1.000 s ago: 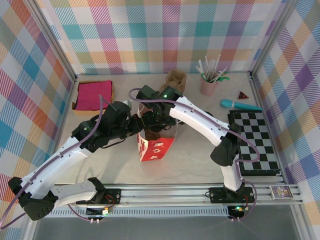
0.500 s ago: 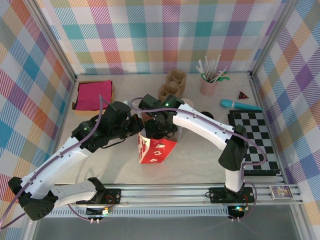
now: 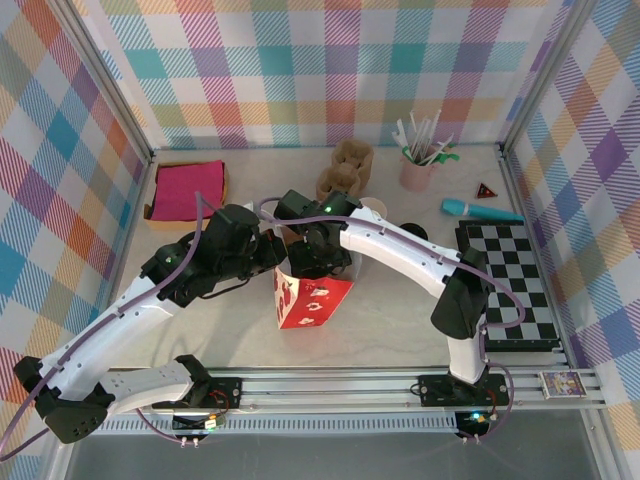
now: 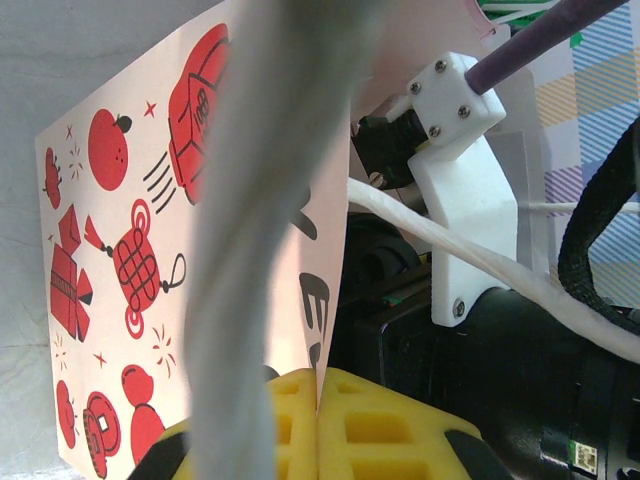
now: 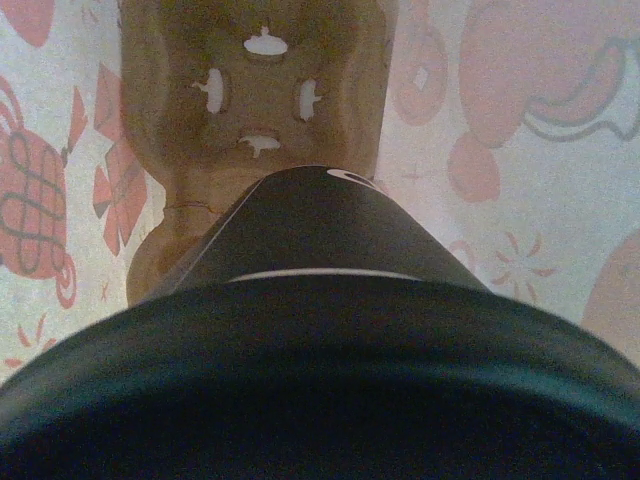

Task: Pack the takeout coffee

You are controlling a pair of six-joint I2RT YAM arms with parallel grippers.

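Right gripper (image 3: 318,258) sits in the mouth of the red-and-white paper bag (image 3: 312,300) at frame centre, jaws wide around the takeout coffee (image 5: 330,230). The cup is inside the bag over a brown cardboard carrier (image 5: 255,110). Left gripper (image 4: 318,420) is pinched tight on the bag's left rim

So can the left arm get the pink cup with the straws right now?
Probably not. The left gripper is shut on the edge of the paper bag, and the right arm stretches across between it and the pink cup at the far right.
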